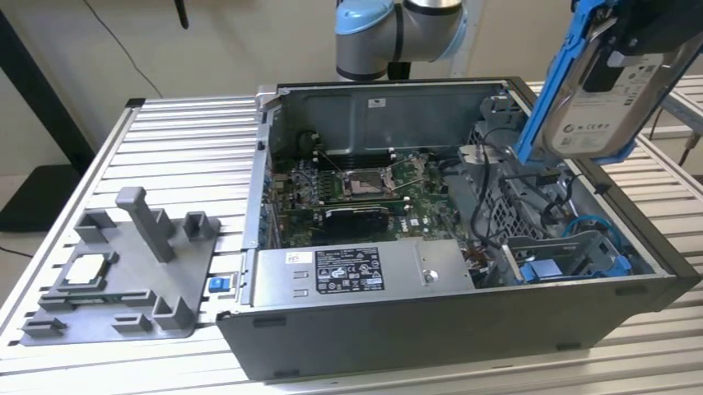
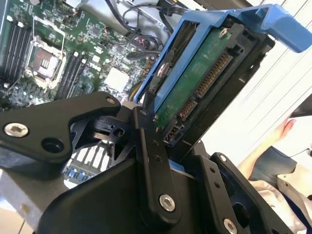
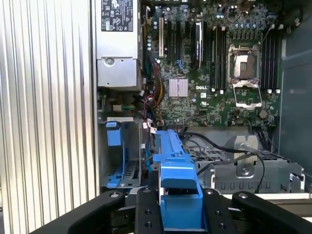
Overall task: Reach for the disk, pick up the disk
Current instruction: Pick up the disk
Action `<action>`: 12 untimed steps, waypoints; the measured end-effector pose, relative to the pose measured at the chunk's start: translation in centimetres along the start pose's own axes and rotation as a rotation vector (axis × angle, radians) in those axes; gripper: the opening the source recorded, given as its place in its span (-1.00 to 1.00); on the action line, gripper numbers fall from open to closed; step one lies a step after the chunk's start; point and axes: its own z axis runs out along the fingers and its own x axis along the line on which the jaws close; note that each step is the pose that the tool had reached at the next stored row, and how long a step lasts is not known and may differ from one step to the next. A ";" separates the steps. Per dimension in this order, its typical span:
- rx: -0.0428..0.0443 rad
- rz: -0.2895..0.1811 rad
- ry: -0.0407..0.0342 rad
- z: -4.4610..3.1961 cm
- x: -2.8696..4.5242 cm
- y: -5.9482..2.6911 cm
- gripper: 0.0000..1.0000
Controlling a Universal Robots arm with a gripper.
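Observation:
The disk (image 1: 598, 107) hangs in the air above the open computer case, at the exterior view's upper right. It is a silver drive with a white label, edged by a blue bracket. My gripper (image 1: 617, 58) is shut on its upper part. In the second wrist view the disk (image 2: 195, 83) shows its green circuit side and connector, clamped by my gripper (image 2: 178, 156) between black fingers (image 2: 152, 165). In the first wrist view the blue bracket edge of the disk (image 3: 176, 180) sits between the fingers of my gripper (image 3: 180, 212).
The open computer case (image 1: 439, 329) holds a motherboard (image 1: 363, 181), a power supply (image 1: 351, 267) and a drive cage (image 1: 571, 255) with blue parts. A grey fixture (image 1: 127, 271) carrying a processor chip (image 1: 86, 270) lies on the slatted table. A person's hand (image 2: 282, 134) is nearby.

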 end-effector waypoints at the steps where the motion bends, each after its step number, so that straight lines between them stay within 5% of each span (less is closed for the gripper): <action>1: -0.0001 -0.004 0.0000 0.03 0.16 0.00 -1.00; 12: -0.0014 -0.044 -0.0002 0.54 1.06 0.01 -1.00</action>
